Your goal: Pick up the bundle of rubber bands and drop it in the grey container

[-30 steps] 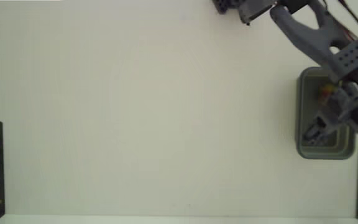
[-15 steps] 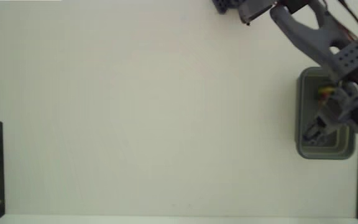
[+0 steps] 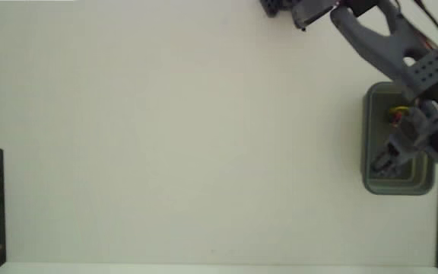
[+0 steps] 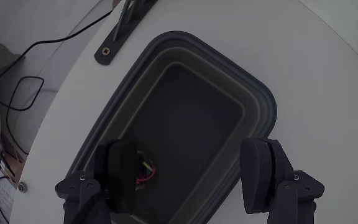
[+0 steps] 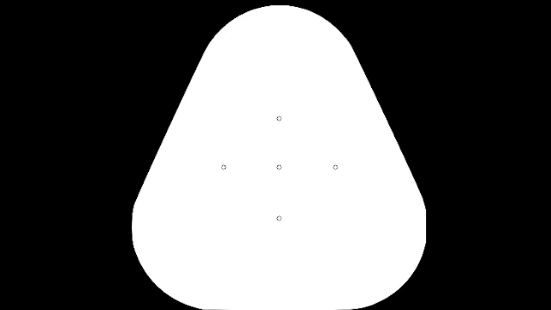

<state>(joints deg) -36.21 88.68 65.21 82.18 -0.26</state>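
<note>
Bundle of rubber bands [image 4: 145,172], thin red-green loops inside grey container [image 4: 191,118].

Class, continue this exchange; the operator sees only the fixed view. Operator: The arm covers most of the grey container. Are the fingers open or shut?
Observer: Open. In the wrist view the gripper has its fingers wide apart with nothing between them.
Operator: Where is the bundle?
Observer: The bundle of rubber bands shows right beside the left-hand finger, within the rim of the grey container.
Operator: Is it lying on the bottom?
Observer: Cannot tell; that finger hides part of the bundle.
</note>
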